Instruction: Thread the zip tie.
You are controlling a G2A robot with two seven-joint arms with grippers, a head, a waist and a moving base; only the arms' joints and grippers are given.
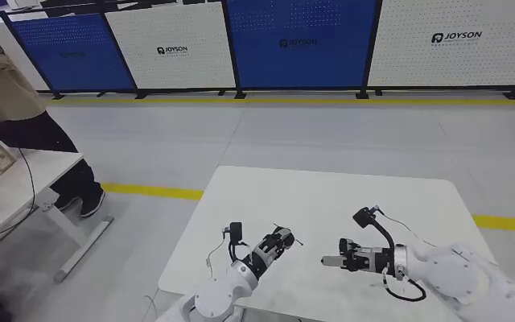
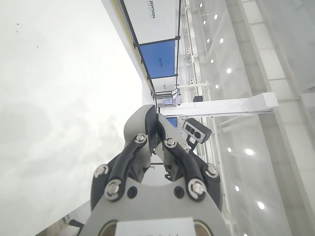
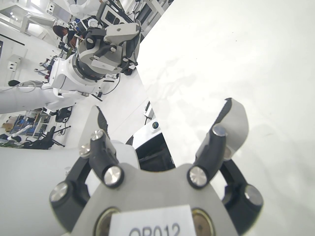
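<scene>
Over white table (image 1: 338,193), my left gripper (image 2: 155,110) fingers pinched together on thin black zip tie (image 1: 298,240), my right gripper (image 3: 165,105) near it, fingers spread apart, both low above tabletop

Bright, even light from round ceiling lamps (image 2: 249,151) glares softly off the white table (image 3: 221,37).

The left gripper (image 1: 283,238) and the right gripper (image 1: 328,261) are hovering over the near part of the table (image 1: 338,193), tips facing, with a narrow gap lying between them. The zip tie (image 1: 298,240) is jutting from the pinched left fingers toward that gap. Beyond both grippers, white tabletop is spreading wide toward the far edge.
</scene>
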